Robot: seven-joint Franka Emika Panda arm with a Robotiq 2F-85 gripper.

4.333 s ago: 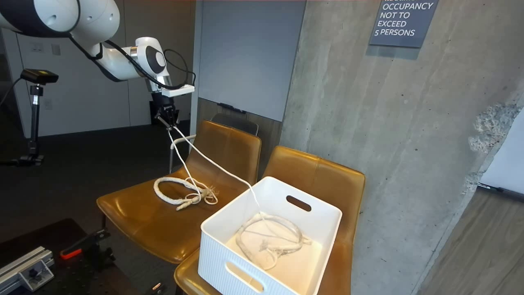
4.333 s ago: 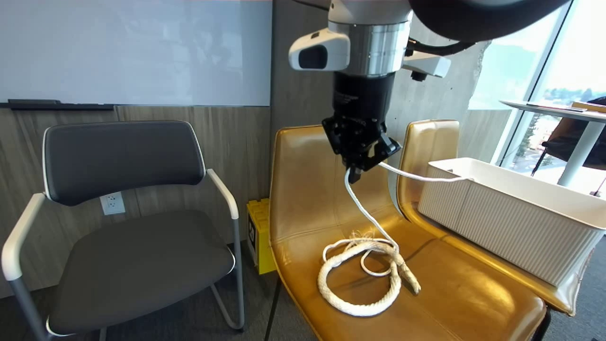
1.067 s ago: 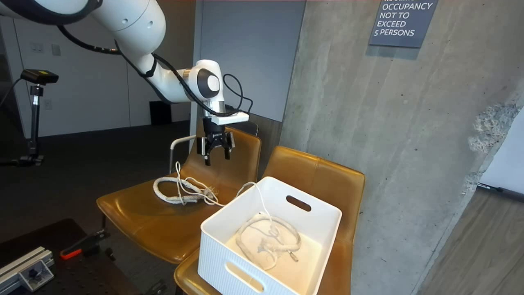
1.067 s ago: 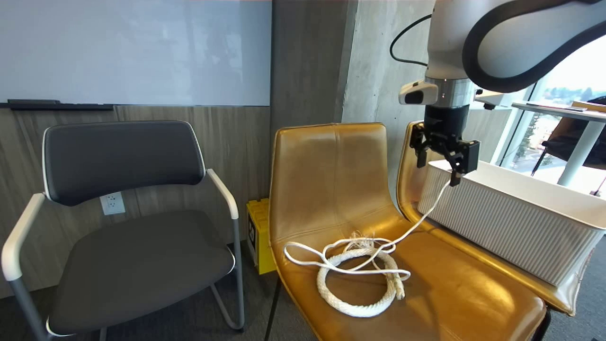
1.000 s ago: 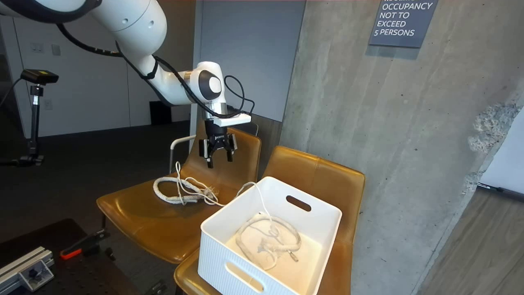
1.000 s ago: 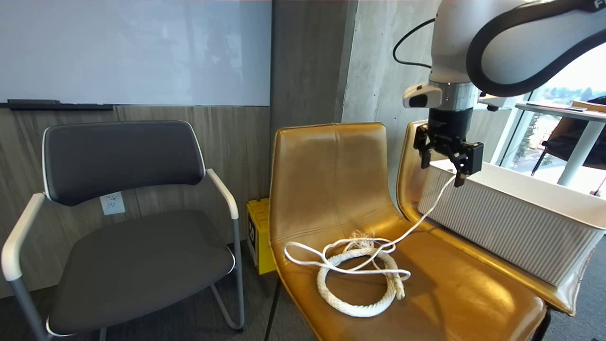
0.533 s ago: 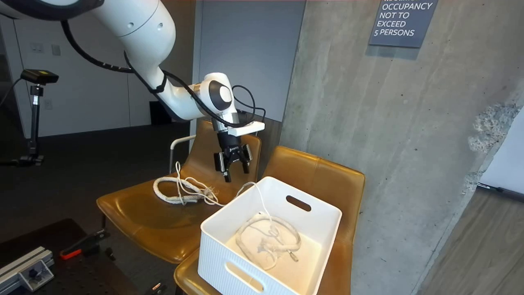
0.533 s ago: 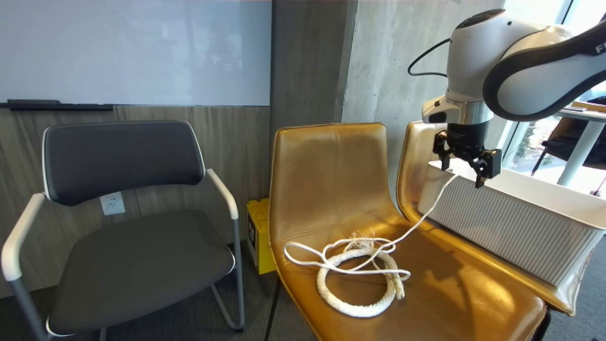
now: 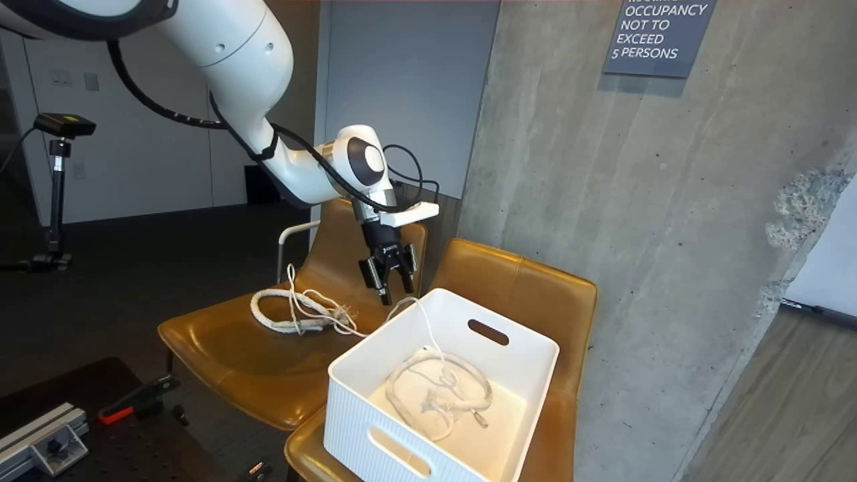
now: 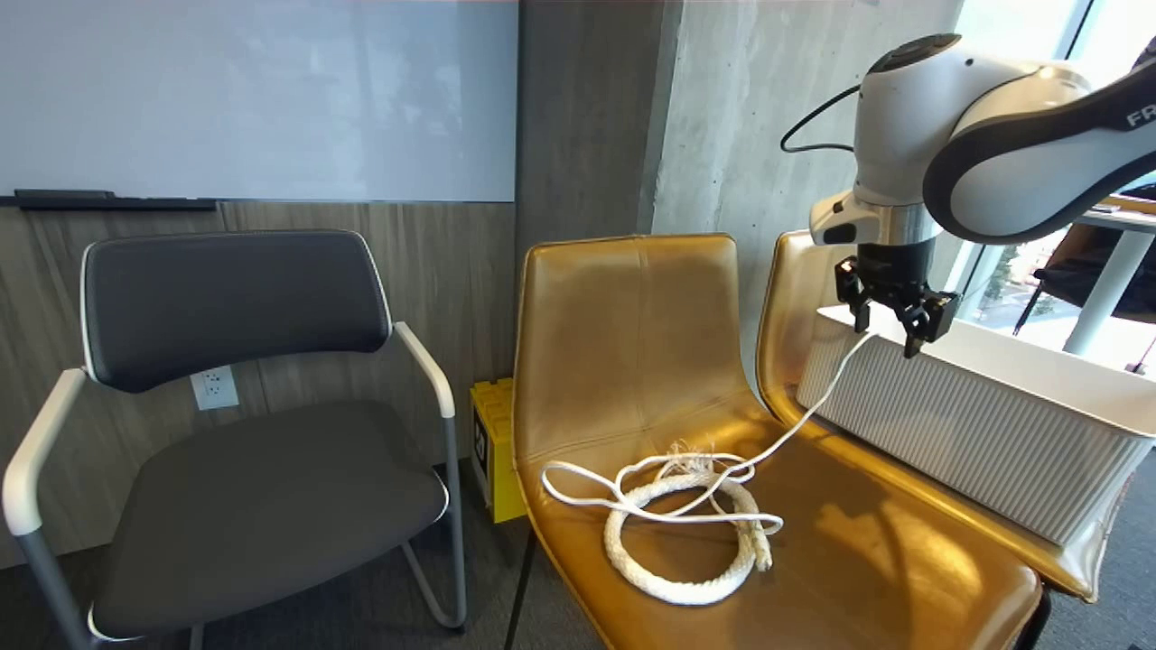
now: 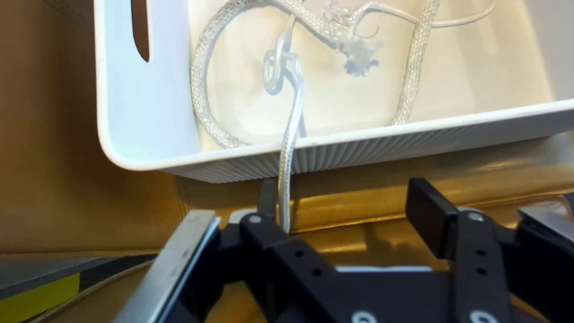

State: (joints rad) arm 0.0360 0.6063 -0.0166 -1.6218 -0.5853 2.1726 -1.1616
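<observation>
My gripper (image 9: 398,294) hangs fingers-down beside the near-left rim of a white ribbed box (image 10: 948,433), over the gap toward the left-hand tan chair. Its jaws are open, somewhat short of full width. In the wrist view a thin white cord (image 11: 286,170) drapes over the box rim and passes close to the inner side of the left finger (image 11: 269,197); whether it touches cannot be told. Inside the box lies a coil of thick white rope (image 11: 199,72) with a frayed end. Another thick rope ring (image 10: 684,592) with loose cord loops rests on the tan seat.
Two tan chairs stand side by side, one seat (image 9: 248,375) bearing the rope ring and the other the box. A grey armchair (image 10: 262,506) and a yellow case (image 10: 498,442) are nearby. Behind the box rises a concrete wall (image 9: 643,201).
Earlier the gripper held the cord up; it let go, and the cord fell across the rim and seat. Over the last second the gripper lowered toward the box rim and its jaws narrowed somewhat.
</observation>
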